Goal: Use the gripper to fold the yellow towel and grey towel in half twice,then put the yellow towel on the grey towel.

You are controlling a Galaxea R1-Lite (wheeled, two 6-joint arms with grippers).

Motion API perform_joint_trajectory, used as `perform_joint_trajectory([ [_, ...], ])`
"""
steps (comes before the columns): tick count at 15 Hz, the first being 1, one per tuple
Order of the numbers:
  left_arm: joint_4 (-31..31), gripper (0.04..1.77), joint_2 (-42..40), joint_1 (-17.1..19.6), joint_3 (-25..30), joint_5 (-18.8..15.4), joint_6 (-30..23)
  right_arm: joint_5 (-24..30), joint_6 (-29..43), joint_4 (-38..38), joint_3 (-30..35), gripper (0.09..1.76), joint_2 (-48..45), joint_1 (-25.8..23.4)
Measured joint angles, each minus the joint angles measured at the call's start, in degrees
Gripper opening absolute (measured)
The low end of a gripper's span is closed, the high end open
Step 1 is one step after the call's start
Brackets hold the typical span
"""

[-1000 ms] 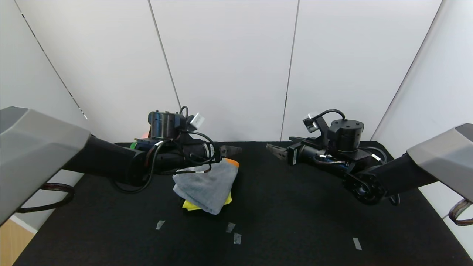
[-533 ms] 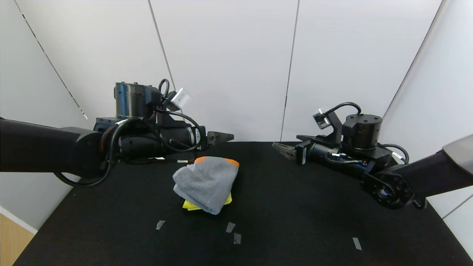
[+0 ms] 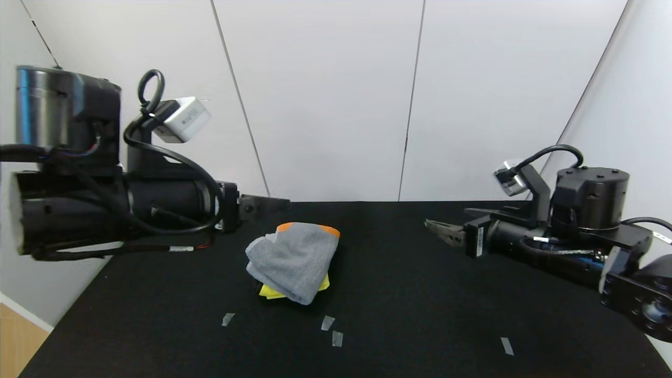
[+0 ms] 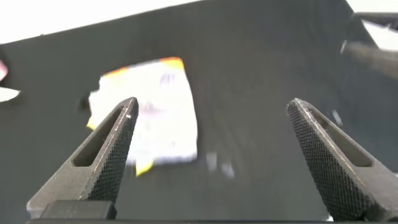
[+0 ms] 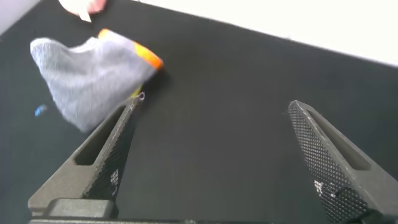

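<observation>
Left gripper [image 4: 211,143] and right gripper [image 5: 211,149]: both wide open, empty, off to the sides. Grey towel [image 3: 294,260] folded mid-table, atop yellow towel [image 3: 270,291] (order reversed vs task); restack left.

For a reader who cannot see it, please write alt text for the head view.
A folded grey towel lies on a yellow towel on the black table. The open left gripper and open right gripper hang at either side, holding nothing.

Black table [image 3: 420,315] before white panelled walls [image 3: 325,94]
</observation>
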State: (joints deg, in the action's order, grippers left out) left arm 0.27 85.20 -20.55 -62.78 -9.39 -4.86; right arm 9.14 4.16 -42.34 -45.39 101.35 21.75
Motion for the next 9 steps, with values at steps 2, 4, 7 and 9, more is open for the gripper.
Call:
perform_joint_trajectory([
  [2,6.3,1.72,-6.2,-1.4,1.0,2.0,0.2,-0.6,-0.3,2.4,3.4,1.71,-5.0,-1.0],
  [4,11.6,1.72,-11.8,-3.2,1.6,5.9,0.3,-1.5,-0.9,6.4,6.6,1.71,-10.4,-2.3],
  [7,14.7,1.72,-19.6,-7.3,4.1,15.3,0.5,-6.2,-1.2,13.0,9.5,1.71,-17.8,-4.2],
  [9,16.0,1.72,-23.7,-8.0,6.2,17.2,1.0,-7.3,-1.2,14.6,11.7,1.71,-22.5,-6.9],
])
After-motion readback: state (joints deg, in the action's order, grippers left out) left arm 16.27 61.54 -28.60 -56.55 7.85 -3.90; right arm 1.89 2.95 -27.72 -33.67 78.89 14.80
